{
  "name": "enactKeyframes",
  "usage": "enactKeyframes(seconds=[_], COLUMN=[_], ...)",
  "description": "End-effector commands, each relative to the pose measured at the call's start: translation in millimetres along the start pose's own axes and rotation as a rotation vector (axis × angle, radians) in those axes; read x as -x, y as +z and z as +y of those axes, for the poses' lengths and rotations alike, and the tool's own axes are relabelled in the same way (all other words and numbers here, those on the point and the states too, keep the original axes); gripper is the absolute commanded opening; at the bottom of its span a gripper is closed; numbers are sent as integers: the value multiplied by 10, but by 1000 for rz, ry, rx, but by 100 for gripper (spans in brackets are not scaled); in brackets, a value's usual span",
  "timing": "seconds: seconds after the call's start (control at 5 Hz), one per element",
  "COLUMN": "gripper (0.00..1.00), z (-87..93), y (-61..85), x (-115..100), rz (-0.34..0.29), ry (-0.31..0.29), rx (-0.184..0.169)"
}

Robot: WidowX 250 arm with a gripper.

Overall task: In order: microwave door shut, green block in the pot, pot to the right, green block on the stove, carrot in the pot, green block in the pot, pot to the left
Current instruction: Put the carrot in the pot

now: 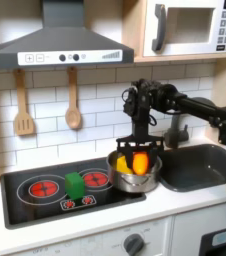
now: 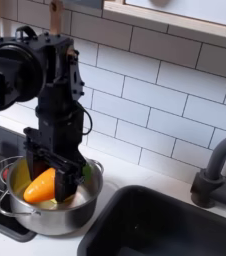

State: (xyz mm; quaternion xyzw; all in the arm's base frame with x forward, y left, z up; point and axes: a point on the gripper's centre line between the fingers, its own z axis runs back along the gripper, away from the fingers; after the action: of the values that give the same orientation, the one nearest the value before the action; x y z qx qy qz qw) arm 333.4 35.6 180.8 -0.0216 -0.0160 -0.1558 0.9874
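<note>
My tool (image 2: 47,180): clamped on the carrot (image 2: 40,185), over the pot (image 2: 55,215).
Green block (image 1: 74,184): on the stove (image 1: 25,205), at 9 o'clock from the pot.

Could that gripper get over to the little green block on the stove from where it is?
Probably yes. The green block lies in the open on the stove between the burners, nothing above it. But the gripper, over the pot, has its jaws around the carrot, so it must let go first.
</note>
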Motion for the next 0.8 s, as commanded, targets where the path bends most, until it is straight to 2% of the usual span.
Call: enactKeyframes(seconds=[0.0,0.2,0.6], gripper=[100,100,100], z=[-12,4,120], y=[83,142,121], x=[-36,-70,-51], rz=[-28,-47,-39], ry=[6,10,43], rx=[18,11,-21])
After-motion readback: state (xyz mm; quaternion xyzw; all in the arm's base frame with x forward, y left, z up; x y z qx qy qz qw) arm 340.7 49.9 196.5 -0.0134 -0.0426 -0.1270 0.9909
